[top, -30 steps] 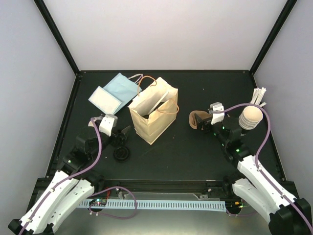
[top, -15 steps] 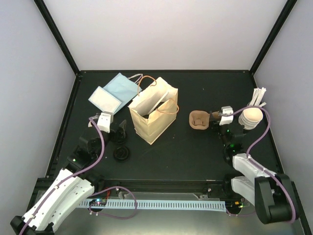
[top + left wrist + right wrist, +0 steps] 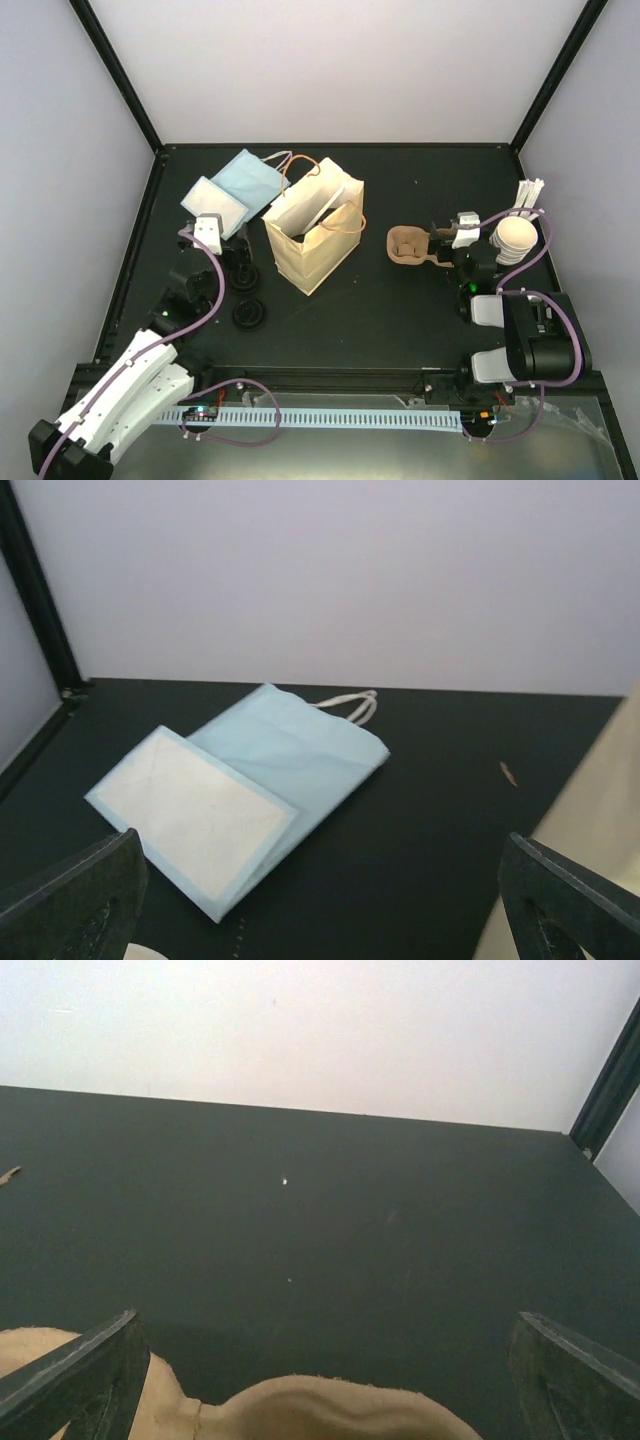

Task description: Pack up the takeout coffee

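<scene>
Both claws are gaping wide, gripping nothing: left claw [image 3: 240, 266] hovering left of the tan paper bag [image 3: 310, 245], right claw [image 3: 438, 248] facing the brown pulp cup carrier [image 3: 405, 245].

Materials on the matt black table [image 3: 400, 310].
Creased kraft-paper bag [image 3: 305, 255]; rough brown pulp carrier [image 3: 405, 244]; smooth pale-blue paper bag [image 3: 290, 745] with cord handles.

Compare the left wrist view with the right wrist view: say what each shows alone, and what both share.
Only the left wrist: a flat blue bag with a white packet overlapping it, and the paper bag's edge at right. Only the right wrist: the brown cup carrier's rim, close below. Both: the black table, the pale back wall, and wide-open jaws at the bottom corners.
</scene>
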Controlling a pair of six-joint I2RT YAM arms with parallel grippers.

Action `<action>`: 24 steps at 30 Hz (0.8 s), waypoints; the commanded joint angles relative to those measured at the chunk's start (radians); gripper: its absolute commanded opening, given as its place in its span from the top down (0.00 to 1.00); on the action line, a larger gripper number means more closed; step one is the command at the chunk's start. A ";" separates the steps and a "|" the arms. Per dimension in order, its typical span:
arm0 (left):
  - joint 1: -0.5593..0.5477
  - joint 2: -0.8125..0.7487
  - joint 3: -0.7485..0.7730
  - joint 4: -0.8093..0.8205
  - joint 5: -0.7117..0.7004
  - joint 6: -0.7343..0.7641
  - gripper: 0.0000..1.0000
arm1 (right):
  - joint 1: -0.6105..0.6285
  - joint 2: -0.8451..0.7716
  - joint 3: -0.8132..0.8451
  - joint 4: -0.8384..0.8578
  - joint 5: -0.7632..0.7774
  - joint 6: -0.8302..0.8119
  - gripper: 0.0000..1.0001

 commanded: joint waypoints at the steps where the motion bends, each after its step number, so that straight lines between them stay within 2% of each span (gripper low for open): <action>1: 0.045 0.068 -0.034 0.205 -0.087 0.045 0.01 | -0.011 0.019 0.022 0.085 0.040 0.024 0.00; 2: 0.051 0.093 -0.046 0.243 -0.092 0.078 0.01 | -0.011 0.024 0.014 0.110 0.045 0.025 0.00; 4: 0.068 0.150 -0.072 0.314 -0.110 0.133 0.01 | -0.011 0.008 0.034 0.045 0.045 0.028 0.00; 6: 0.105 0.208 -0.099 0.392 -0.061 0.194 0.01 | -0.011 0.019 0.025 0.079 0.048 0.028 0.00; 11: 0.267 0.329 -0.147 0.512 0.155 0.168 0.01 | -0.011 0.013 0.029 0.059 0.049 0.027 0.00; 15: 0.311 0.410 -0.186 0.625 0.159 0.217 0.01 | -0.011 0.013 0.030 0.057 0.049 0.027 0.00; 19: 0.376 0.507 -0.214 0.751 0.236 0.197 0.01 | -0.011 0.012 0.031 0.055 0.048 0.027 0.00; 24: 0.391 0.554 -0.198 0.810 0.263 0.240 0.01 | -0.011 0.013 0.033 0.053 0.047 0.028 0.00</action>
